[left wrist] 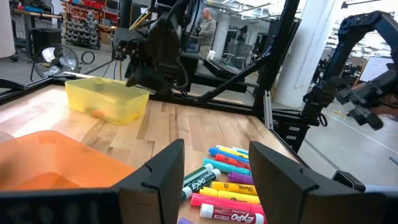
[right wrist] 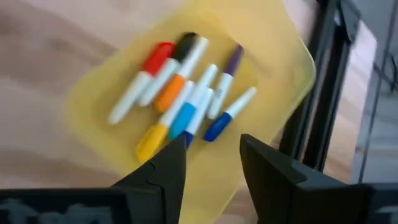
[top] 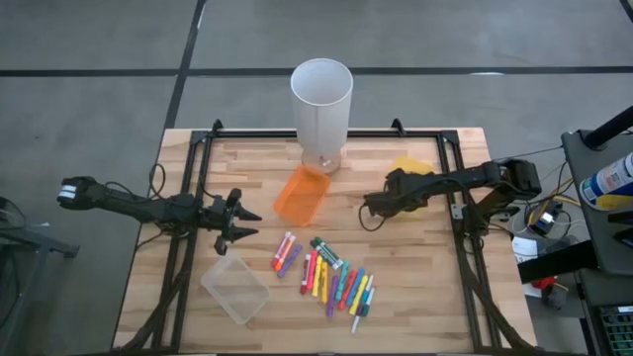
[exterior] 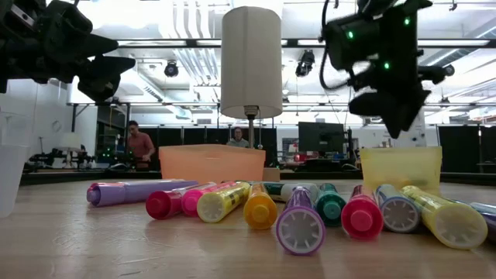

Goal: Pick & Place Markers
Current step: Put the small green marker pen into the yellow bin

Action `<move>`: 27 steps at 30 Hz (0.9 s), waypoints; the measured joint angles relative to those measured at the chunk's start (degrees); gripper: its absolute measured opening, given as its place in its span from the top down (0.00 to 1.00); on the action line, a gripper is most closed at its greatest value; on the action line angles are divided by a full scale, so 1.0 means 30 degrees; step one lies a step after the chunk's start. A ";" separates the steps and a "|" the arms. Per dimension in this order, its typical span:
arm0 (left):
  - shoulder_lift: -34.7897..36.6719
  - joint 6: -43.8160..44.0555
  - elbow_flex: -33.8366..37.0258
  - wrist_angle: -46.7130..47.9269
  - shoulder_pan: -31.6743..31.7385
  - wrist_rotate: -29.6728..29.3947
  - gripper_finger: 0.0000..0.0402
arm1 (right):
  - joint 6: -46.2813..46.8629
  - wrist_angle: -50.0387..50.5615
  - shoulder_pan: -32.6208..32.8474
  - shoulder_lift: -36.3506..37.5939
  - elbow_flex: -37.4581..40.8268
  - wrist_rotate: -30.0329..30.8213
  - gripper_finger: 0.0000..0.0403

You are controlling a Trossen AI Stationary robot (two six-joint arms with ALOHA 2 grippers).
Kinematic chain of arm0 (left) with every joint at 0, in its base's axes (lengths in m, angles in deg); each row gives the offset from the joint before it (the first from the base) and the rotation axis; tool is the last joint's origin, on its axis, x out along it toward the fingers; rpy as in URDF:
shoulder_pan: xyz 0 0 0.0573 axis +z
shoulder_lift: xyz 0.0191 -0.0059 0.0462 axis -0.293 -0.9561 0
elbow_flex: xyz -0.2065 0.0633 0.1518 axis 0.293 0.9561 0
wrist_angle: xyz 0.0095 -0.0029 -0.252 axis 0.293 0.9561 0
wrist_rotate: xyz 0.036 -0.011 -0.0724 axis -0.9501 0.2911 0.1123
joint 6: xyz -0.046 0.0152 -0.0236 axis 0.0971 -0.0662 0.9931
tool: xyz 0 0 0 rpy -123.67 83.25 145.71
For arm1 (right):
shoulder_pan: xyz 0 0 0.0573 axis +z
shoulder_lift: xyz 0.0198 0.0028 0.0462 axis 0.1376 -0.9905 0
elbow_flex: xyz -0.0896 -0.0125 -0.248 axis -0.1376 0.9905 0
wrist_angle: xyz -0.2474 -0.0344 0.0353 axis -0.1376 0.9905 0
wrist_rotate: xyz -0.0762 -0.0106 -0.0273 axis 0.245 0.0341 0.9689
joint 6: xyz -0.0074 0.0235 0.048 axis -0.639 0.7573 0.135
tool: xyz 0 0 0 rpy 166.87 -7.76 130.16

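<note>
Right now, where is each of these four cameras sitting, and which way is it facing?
High view: overhead, facing straight down; both arms, left gripper and right gripper.
Low view: table height, facing across the markers into the room.
Left wrist view: on the left arm, past its open fingers.
Right wrist view: above the yellow bin, which the low view shares.

Some markers lie in a bin; others on the table

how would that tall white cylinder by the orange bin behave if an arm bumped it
The tall white cylinder is probably tippy: it stands high over a narrow foot. It is open-topped and looks hollow, so likely light. If toppled, its round wall could roll toward the orange bin.
</note>
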 joint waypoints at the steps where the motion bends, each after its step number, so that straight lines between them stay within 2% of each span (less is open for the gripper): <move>1: 0.0000 -0.0002 0.0000 -0.0002 0.0002 0.0006 0.57 | -0.0723 -0.0030 0.0212 0.0000 -0.0254 -0.0001 0.64; 10: 0.0000 0.0002 0.0001 0.0001 -0.0002 0.0003 0.57 | -0.7512 -0.1747 0.3062 0.0000 -0.1954 -0.0747 0.68; 18: -0.0007 -0.0003 -0.0001 0.0006 0.0006 -0.0002 0.57 | -1.2410 -0.3884 0.5270 0.0000 -0.1965 -0.5351 0.74; 27: 0.0000 -0.0005 -0.0004 0.0006 -0.0002 0.0000 0.57 | -1.3583 -0.9914 0.7095 -0.0007 -0.1958 -0.8981 0.80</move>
